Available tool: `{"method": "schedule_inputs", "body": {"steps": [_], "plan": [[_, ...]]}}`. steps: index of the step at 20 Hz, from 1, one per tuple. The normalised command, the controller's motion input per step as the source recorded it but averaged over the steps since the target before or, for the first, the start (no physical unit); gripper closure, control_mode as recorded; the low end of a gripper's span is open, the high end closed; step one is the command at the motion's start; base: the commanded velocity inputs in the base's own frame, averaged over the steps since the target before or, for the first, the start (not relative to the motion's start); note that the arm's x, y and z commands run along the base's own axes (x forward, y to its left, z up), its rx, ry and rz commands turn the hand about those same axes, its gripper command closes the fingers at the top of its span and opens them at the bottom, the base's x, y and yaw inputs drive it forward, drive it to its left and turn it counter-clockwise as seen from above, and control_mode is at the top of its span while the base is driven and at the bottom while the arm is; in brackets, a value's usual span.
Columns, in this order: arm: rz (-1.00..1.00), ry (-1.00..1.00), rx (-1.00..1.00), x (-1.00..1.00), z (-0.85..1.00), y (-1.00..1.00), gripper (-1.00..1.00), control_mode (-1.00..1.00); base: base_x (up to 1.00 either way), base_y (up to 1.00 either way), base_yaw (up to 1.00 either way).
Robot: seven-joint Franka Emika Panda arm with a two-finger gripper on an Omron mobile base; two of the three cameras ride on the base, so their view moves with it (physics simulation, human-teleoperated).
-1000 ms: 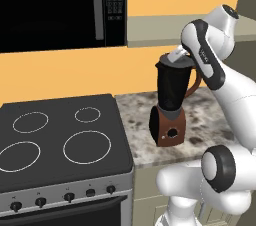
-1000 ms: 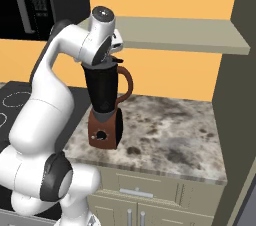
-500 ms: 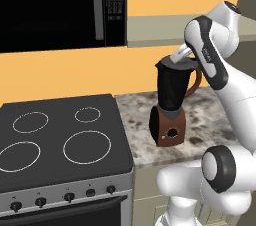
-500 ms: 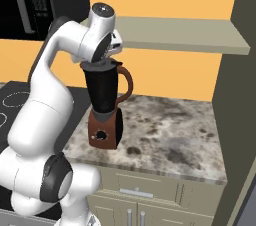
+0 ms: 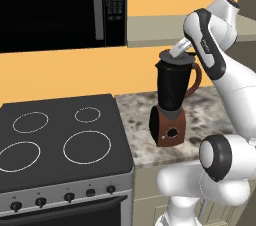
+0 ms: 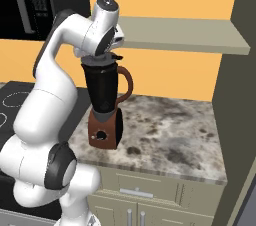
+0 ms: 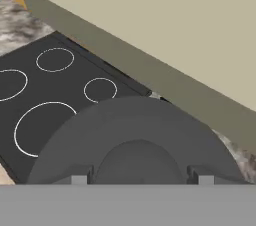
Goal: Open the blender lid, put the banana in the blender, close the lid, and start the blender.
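Straddling the low central knob of the blender lid (image 7: pixel 135 125), the fingers (image 7: pixel 80 180) stand about half open, one tip against each side of the knob, so they look closed on it rather than waiting around it; the hand view puts both dark tips right at the knob's edges with no clear gap. Over the last second the arm has risen a little above the jar, bringing the lid up with it, and the fingers have kept the same spread, which suggests the grip is made and a lid move is the step in hand. From the left base view the lid (image 5: pixel 176 59) appears to be lifted slightly off the jar's rim. Below it the blender (image 5: pixel 172 95) stands upright on the speckled surface (image 6: pixel 170 130), handle turned away from the stove (image 5: pixel 60 140). Whether the banana is already inside the dark jar cannot be told. Farther back a beige shelf (image 6: pixel 190 32) runs along the orange wall
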Motion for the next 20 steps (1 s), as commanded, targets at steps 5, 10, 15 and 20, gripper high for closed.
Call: {"method": "schedule_inputs", "body": {"steps": [5, 10, 15, 20], "plan": [[0.0, -0.19, 0.01, 0.0, -0.23, 0.0, 1.0, -1.0, 0.0, 0.0, 0.0], [0.0, -0.06, 0.01, 0.0, -0.47, 0.0, 1.0, -1.0, 0.0, 0.0, 0.0], [0.0, -0.01, 0.01, 0.0, -0.35, 0.13, 1.0, -1.0, 0.0, 0.0, 0.0], [0.0, 0.0, 0.02, 0.31, -0.03, 0.24, 1.0, -1.0, 0.0, 0.0, 0.0]]}}
